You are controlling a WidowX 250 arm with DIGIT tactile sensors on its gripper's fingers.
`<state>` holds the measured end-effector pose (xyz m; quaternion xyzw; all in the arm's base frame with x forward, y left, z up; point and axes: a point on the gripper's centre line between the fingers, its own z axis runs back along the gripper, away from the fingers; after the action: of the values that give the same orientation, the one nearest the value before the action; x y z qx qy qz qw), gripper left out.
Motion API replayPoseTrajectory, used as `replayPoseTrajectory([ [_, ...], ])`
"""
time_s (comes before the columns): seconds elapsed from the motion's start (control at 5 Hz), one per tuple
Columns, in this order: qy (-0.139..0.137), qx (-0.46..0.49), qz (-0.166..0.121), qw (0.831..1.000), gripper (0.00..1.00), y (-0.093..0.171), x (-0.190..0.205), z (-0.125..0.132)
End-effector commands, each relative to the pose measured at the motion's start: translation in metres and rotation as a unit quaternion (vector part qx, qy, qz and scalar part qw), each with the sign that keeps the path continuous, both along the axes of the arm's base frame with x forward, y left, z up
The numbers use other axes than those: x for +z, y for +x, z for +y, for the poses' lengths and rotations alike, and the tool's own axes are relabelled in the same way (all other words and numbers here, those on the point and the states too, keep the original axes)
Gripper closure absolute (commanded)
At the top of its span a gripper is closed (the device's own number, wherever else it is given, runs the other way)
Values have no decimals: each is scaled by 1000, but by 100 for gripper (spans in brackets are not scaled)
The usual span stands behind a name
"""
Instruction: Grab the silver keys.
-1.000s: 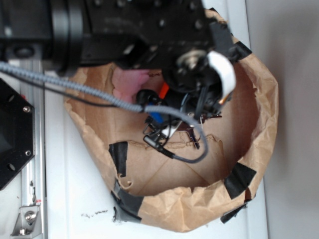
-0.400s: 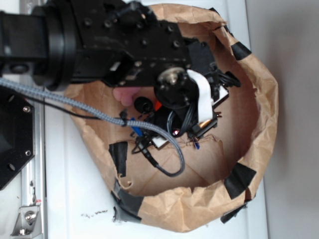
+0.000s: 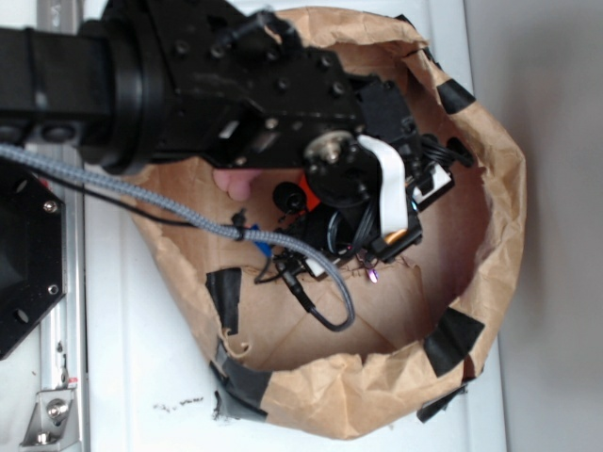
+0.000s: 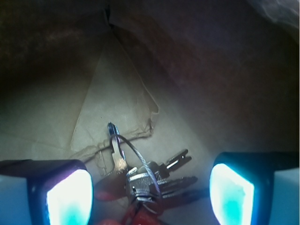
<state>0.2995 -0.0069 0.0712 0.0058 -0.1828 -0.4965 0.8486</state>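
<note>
Brown paper bag (image 3: 490, 235) on the white bench (image 3: 141, 377) walls in my work. My end effector (image 4: 150, 190) hangs released, pads apart at 8 and 4 o'clock in the wrist view. The silver keys (image 4: 150, 180) lie between them on the bag floor, centred so closing should trap the bunch.
</note>
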Motion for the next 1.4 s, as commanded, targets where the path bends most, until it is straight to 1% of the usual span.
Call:
replayPoseTrajectory([
  [0.0,30,-2,-13,999,0,2,-1,-3],
  [0.2,38,-8,-23,999,0,-5,-4,-5],
  [0.6,49,-14,-20,999,0,-10,-16,-13],
  [0.8,45,-18,-26,998,0,-13,-22,-18],
  [1.2,52,-11,-30,998,0,-6,-30,-26],
])
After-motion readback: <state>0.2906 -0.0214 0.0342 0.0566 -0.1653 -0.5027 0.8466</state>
